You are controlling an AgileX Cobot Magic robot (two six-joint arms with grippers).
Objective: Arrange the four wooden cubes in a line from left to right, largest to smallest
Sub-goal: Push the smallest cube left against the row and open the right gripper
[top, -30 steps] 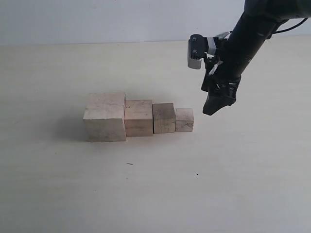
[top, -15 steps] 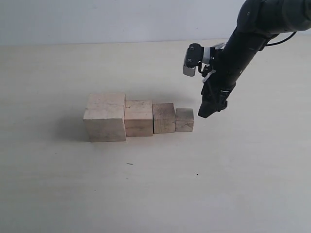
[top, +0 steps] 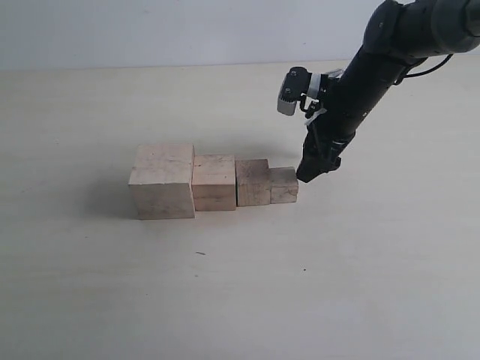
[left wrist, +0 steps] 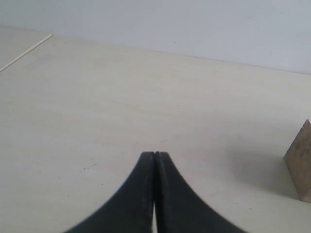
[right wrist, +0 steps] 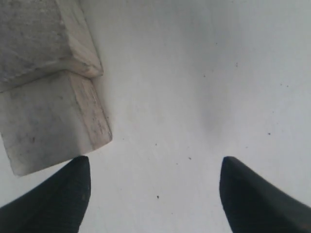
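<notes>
Four wooden cubes stand in a touching row on the table, shrinking from left to right: the largest cube (top: 162, 181), the second cube (top: 214, 182), the third cube (top: 253, 182) and the smallest cube (top: 283, 185). My right gripper (top: 308, 172) hangs low at the smallest cube's right side, its tip right against it. In the right wrist view this gripper (right wrist: 154, 167) is open over bare table, with the smallest cube (right wrist: 51, 124) beside one finger and the third cube (right wrist: 39, 36) behind it. My left gripper (left wrist: 154, 154) is shut on nothing; a cube corner (left wrist: 301, 162) shows at that view's edge.
The pale table (top: 337, 270) spreads bare around the row. A light wall (top: 150, 30) rises behind its far edge.
My right gripper has come down and to the left, from above and right of the smallest cube to its right side. The smallest cube has shifted slightly left against the third.
</notes>
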